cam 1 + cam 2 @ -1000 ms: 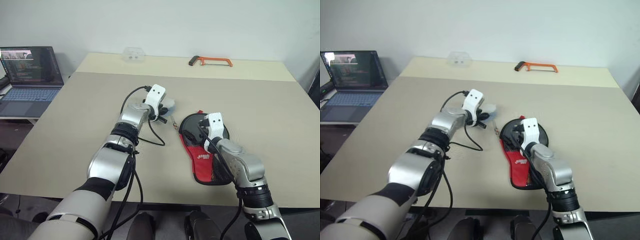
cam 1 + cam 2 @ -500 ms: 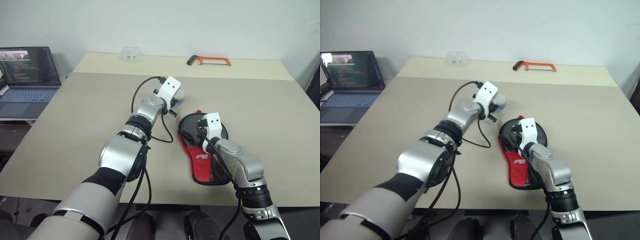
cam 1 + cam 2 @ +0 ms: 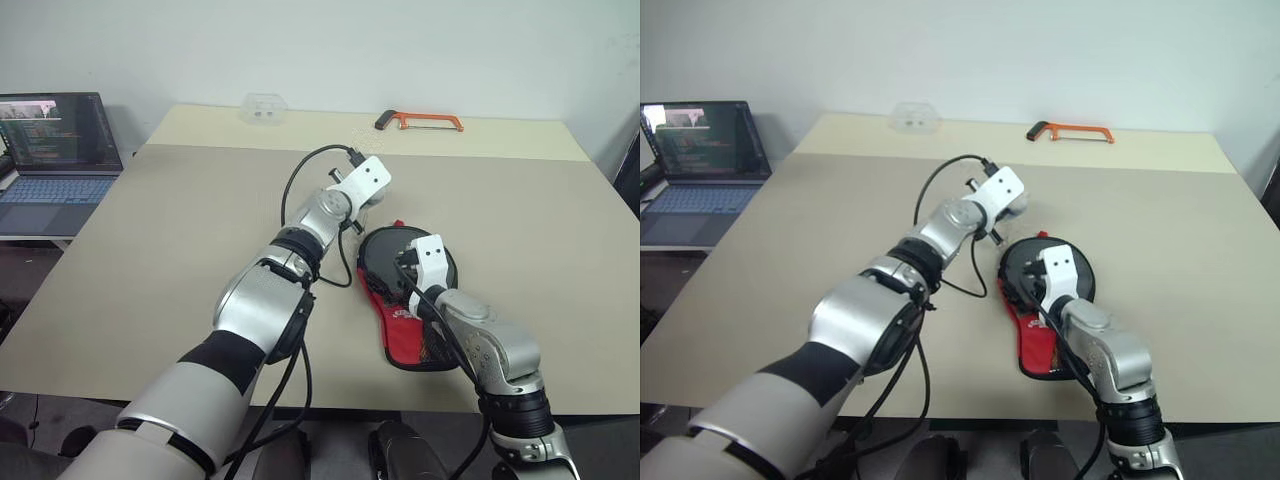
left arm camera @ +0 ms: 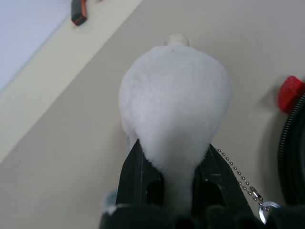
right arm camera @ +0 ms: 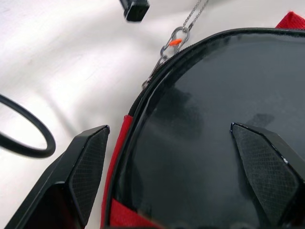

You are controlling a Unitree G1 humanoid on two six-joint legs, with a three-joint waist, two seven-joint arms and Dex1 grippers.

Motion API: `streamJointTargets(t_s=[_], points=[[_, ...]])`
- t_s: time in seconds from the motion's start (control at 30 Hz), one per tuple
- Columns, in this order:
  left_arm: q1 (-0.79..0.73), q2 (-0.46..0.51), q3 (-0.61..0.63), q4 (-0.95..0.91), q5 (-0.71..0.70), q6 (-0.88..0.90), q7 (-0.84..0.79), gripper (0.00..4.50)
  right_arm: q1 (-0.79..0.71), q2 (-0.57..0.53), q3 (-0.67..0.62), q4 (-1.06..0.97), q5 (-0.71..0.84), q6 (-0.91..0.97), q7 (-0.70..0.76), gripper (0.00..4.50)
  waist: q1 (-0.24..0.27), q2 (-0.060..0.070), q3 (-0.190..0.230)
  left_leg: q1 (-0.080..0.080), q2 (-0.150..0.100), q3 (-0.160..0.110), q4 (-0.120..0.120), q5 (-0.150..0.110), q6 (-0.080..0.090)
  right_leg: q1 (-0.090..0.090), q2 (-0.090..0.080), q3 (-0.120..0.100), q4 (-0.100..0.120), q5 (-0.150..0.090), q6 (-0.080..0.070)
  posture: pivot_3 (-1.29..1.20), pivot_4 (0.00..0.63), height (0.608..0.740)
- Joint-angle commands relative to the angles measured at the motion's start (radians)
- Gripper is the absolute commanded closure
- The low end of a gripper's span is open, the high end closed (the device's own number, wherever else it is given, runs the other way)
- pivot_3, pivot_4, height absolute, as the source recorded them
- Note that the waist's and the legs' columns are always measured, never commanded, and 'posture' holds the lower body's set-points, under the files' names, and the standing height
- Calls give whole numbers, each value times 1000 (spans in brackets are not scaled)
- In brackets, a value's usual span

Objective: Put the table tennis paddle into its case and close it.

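The beige table (image 3: pixel 150 230) spreads wide in front of me, with a paler strip along its far edge. Off its left side, on a lower surface, an open laptop (image 3: pixel 55 150) shows a lit screen.

The case (image 3: pixel 400 320) lies on the table just ahead of me, slightly to my right, its round end away from me and its red panel with a small white logo toward me. Its glossy black cover shows inside the zipper edge. A red tab (image 4: pixel 290 93) sticks out at the far rim of the case.

My left gripper (image 4: pixel 174 164) reaches forward over the table, just beyond the far left rim of the case. Its fingers are nearly closed, pinching a white fluffy pom-pom (image 4: pixel 174 100). A thin bead chain (image 4: pixel 238 174) runs from the pom-pom toward the case, and in my right wrist view it meets a small metal clasp (image 5: pixel 172 40) at the zipper.

My right gripper (image 5: pixel 176 171) hovers low over the round part of the case with its fingers (image 5: pixel 88 167) spread wide, one outside the case's left edge and the other over the glossy black cover, gripping nothing.

At the far edge of the table lie an orange-framed hacksaw (image 3: pixel 420 121) and, well to its left, a small clear plastic box (image 3: pixel 264 107).
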Motion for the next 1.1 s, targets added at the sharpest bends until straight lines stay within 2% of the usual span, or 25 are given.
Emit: streamJointTargets(t_s=[0.03,0.6,1.1], points=[[-64,-14,-18,-15,42,-47,46,4248,27,9,15,-16,8,32,0,0,0,0,0,0,0,0,0,0,0,0,0,0,0,0,0,0,150,740],[-134,-171,-107,-3,201,-125,223,4249,76,27,31,-89,11,69,-10,0,1,0,0,0,0,0,0,0,0,0,0,0,-1,-1,1,0,150,740],[-121,-284,-161,-2,240,-171,205,4249,100,47,39,-120,8,88,-30,0,2,0,0,-1,-1,0,-1,0,0,0,0,0,-2,-1,1,0,150,740]])
